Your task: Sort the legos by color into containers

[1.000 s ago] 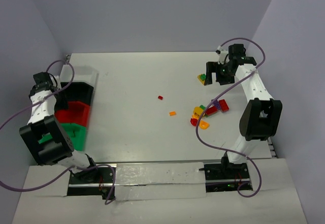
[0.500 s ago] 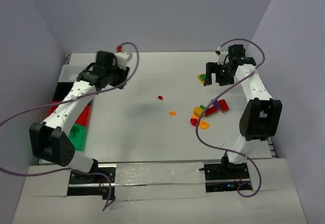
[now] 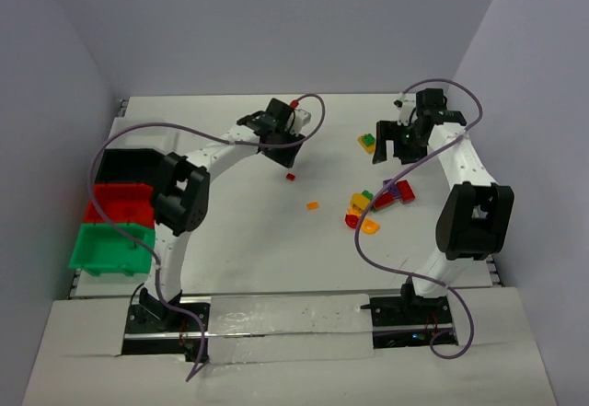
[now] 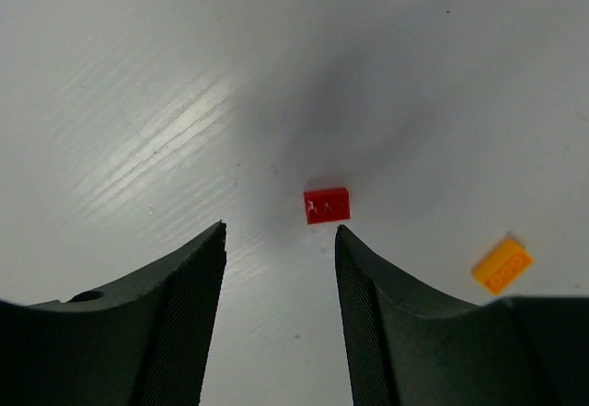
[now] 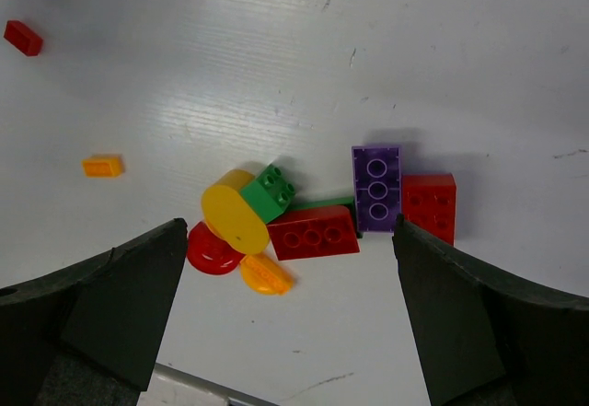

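My left gripper [image 3: 283,153] is open and empty above the table. A small red lego [image 3: 291,177] lies just ahead of its fingertips. In the left wrist view this red lego [image 4: 327,205] lies just beyond the open left gripper [image 4: 279,231], near the right finger, and a small orange lego [image 4: 502,265] lies to the right. My right gripper [image 3: 398,144] is open and empty above a cluster of legos [image 3: 373,205]. In the right wrist view the open right gripper [image 5: 290,226] frames a yellow round piece [image 5: 237,217], a green brick [image 5: 274,191], a red brick [image 5: 313,232] and a purple brick [image 5: 376,187].
Black [image 3: 129,165], red [image 3: 118,205] and green [image 3: 110,249] bins stand in a row at the left edge. A yellow and green piece [image 3: 367,141] lies beside the right gripper. A small orange lego [image 3: 313,206] lies mid-table. Walls enclose the table.
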Robot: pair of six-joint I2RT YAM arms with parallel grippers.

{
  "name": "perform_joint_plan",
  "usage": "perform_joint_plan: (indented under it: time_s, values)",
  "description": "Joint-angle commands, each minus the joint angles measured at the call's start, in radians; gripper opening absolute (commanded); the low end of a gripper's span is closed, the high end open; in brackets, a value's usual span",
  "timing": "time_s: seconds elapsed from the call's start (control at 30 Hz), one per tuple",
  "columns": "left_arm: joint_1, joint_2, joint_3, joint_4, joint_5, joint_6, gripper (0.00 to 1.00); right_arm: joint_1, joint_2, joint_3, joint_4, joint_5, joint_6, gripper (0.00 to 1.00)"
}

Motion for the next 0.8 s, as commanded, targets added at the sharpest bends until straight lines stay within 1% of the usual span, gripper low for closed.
perform_joint_plan:
  time_s: [0.0,0.13,0.27,0.43,0.6,0.77]
  values:
    - [-0.052,0.069,0.103,-0.010,-0.061,-0.143,0.57,-0.008,-0.053,-0.017,0.020,0.020,-0.005,1.00]
    - [-0.056,0.123,0.131,-0.032,-0.063,-0.173,0.58,-0.010,-0.053,-0.027,0.026,0.018,-0.005,1.00]
    - [-0.073,0.140,0.121,-0.034,-0.063,-0.176,0.60,-0.010,-0.045,-0.027,0.030,0.016,-0.003,1.00]
    - [-0.093,0.157,0.088,-0.023,-0.119,-0.186,0.60,-0.010,-0.037,-0.013,0.029,0.004,0.001,1.00]
    - [-0.094,0.182,0.103,-0.036,-0.148,-0.185,0.58,-0.010,-0.044,-0.017,0.029,0.011,-0.005,1.00]
    - [-0.096,0.177,0.086,-0.040,-0.149,-0.196,0.52,-0.010,-0.048,-0.016,0.027,0.024,-0.010,1.00]
